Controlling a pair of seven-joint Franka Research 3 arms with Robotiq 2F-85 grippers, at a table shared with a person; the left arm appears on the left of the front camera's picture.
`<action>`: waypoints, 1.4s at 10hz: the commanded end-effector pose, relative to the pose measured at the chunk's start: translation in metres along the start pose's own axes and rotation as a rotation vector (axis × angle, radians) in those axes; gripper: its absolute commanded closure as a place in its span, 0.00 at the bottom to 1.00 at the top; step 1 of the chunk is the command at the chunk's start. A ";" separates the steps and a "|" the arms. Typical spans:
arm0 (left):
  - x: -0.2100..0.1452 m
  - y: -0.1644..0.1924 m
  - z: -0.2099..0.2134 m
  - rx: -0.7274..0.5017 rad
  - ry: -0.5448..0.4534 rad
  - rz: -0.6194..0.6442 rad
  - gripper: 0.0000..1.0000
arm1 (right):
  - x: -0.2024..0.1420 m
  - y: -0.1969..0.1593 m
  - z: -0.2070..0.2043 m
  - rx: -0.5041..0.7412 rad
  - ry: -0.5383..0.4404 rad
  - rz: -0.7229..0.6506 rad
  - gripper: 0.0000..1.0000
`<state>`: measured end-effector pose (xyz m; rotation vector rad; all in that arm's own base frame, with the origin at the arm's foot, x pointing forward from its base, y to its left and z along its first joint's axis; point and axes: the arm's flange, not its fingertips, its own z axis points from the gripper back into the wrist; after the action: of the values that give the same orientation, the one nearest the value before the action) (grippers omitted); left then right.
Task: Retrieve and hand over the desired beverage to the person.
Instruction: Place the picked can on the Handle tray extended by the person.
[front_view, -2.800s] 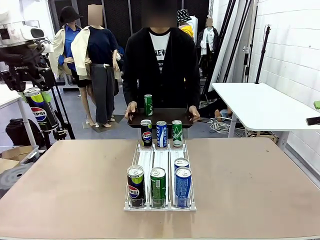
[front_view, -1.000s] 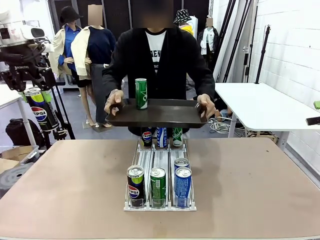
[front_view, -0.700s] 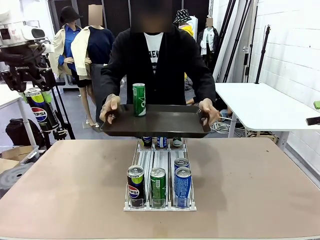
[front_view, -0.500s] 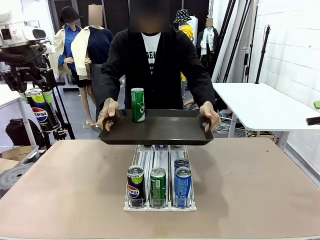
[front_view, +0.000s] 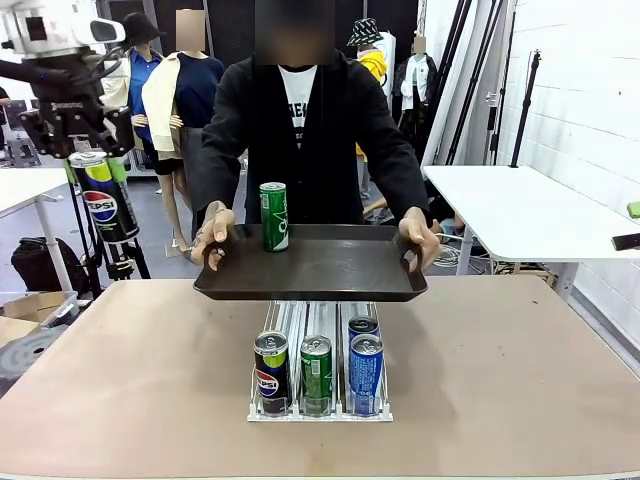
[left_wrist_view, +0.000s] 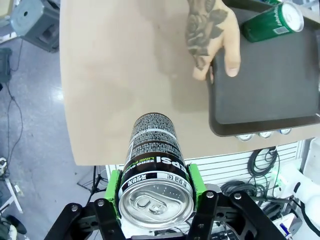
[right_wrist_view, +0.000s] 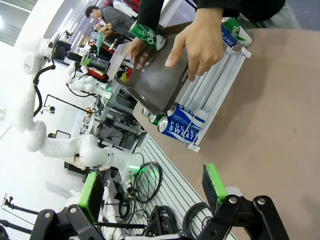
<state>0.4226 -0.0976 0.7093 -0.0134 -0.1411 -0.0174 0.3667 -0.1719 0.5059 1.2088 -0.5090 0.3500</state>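
A white can rack (front_view: 318, 405) is sitting on the counter (front_view: 500, 380), holding upright cans at its near end. Above its far end, the person (front_view: 300, 130) is holding a dark tray (front_view: 330, 275) carrying a green can (front_view: 273, 216). High at left, the left gripper (front_view: 95, 160) is clamping its fingers on a Pepsi can (left_wrist_view: 152, 170). The right gripper (right_wrist_view: 155, 192) is standing wide open, holding nothing.

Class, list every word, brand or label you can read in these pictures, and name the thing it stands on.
"PEPSI": black-and-lime can clamped in the left gripper.
"PEPSI": black can at the front left of the white rack.
"POCARI SWEAT": blue cans in the rack.
White T-shirt lettering: partly covered, unreadable.
Green can on the dark tray: print too small.
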 end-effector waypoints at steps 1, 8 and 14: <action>0.004 -0.022 0.012 0.022 -0.006 0.001 1.00 | -0.002 0.000 -0.002 -0.009 -0.009 0.003 0.00; 0.017 -0.115 0.020 -0.023 -0.044 0.047 1.00 | -0.002 0.000 -0.002 -0.009 -0.009 0.003 0.00; 0.034 -0.218 0.002 -0.003 0.005 -0.113 1.00 | -0.002 0.000 -0.002 -0.009 -0.009 0.003 0.00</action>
<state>0.4433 -0.3059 0.7007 -0.0339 -0.1257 -0.1305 0.3666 -0.1719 0.5060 1.2087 -0.5092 0.3501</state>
